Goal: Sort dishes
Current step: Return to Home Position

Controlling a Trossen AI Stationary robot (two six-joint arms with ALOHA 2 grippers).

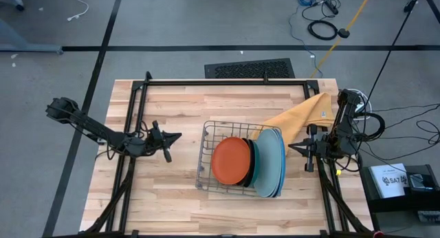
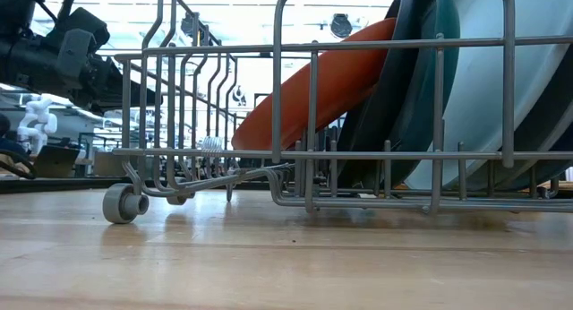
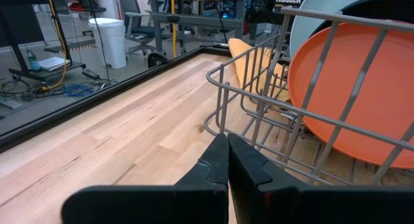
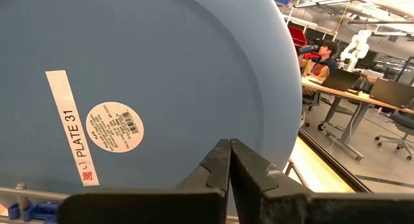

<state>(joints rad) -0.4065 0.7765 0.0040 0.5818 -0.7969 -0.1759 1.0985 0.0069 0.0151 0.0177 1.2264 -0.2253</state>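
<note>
A wire dish rack [image 1: 206, 154] stands mid-table with the dishes on edge in it, leaning toward the table's right. From left to right they are an orange-red plate [image 1: 230, 161], a black one [image 2: 380, 95], a dark teal one [image 1: 255, 162] and larger pale blue plates [image 1: 270, 162]. My left gripper [image 1: 177, 135] hovers shut just left of the rack, pointing at it [image 3: 228, 143]. My right gripper [image 1: 290, 146] hovers shut just right of the plates, facing a blue plate's labelled underside [image 4: 162, 68]. Neither touches anything.
A yellow-orange cloth [image 1: 302, 114] lies behind the rack toward the far right corner. A black frame [image 1: 220, 81] runs along the table's far and side edges. Bare wood shows left of the rack and along the near edge. A person sits at a desk [image 4: 320, 62] in the room.
</note>
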